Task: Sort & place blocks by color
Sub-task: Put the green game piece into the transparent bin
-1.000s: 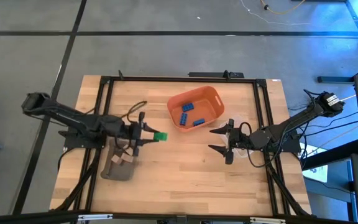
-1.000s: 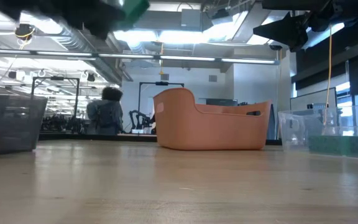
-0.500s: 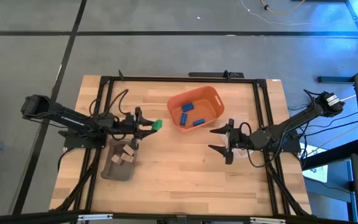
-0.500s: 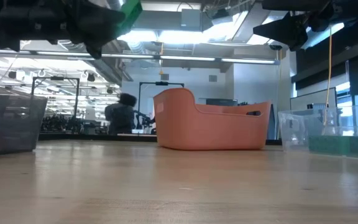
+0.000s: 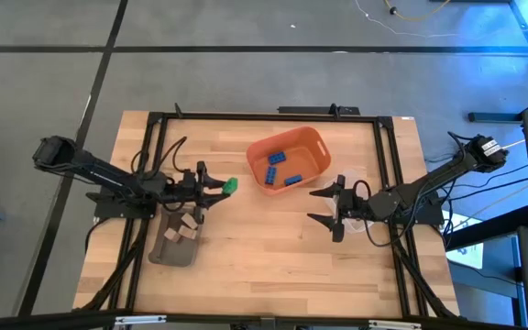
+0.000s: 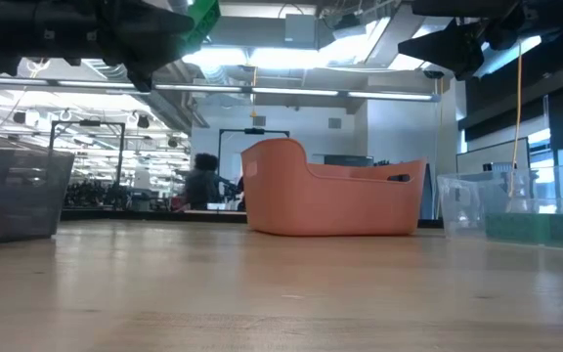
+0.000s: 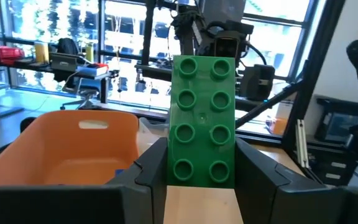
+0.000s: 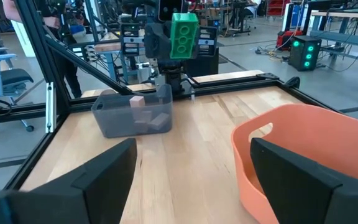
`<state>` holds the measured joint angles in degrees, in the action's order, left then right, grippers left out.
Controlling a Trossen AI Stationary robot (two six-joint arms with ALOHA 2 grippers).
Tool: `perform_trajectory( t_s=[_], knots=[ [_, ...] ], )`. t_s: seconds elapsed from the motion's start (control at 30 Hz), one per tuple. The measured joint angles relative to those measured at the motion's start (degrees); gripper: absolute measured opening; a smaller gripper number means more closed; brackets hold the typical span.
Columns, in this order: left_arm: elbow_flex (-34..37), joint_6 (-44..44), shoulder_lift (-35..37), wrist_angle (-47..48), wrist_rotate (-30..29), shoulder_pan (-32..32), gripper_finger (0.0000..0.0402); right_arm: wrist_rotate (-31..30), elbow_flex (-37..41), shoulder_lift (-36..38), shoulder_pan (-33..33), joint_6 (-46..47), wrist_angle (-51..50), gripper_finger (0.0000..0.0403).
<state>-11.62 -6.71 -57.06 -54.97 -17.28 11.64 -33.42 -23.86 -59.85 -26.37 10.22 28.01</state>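
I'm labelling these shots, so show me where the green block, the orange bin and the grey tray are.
green block (image 7: 201, 121), left wrist view, the middle of its studded face.
orange bin (image 5: 320, 147), high view, its rim on the right arm's side.
grey tray (image 8: 114, 121), right wrist view, its front wall.

A bright green studded toy brick, blue studded bricks in a rectangular orange plastic bin, pale tan blocks in a grey-brown tray.
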Motion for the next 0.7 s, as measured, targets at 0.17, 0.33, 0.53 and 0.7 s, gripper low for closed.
perform_trajectory(
  t_s=[0.17, 0.33, 0.53, 0.7],
  knots=[
    [-0.5, -0.6, -1.3, -0.1, 0.3, 0.0, 0.0127, -1.4, 0.0, -0.1, 0.0, -0.1, 1.6, 0.0316],
    [-5.3, -0.7, -9.2, -0.2, 1.3, 0.8, 0.0127, 2.5, 0.0, -4.2, 2.3, -0.6, 9.9, 0.0316],
    [-12.9, 6.3, -19.8, 0.2, 1.9, 0.9, 0.0127, 9.0, 0.0, -16.4, 4.8, -5.9, 23.8, 0.0316],
    [-18.4, 10.2, -26.4, 3.5, 2.5, 0.9, 0.0127, 9.9, -2.7, -25.2, 5.6, -10.7, 30.1, 0.0316]
  ],
)
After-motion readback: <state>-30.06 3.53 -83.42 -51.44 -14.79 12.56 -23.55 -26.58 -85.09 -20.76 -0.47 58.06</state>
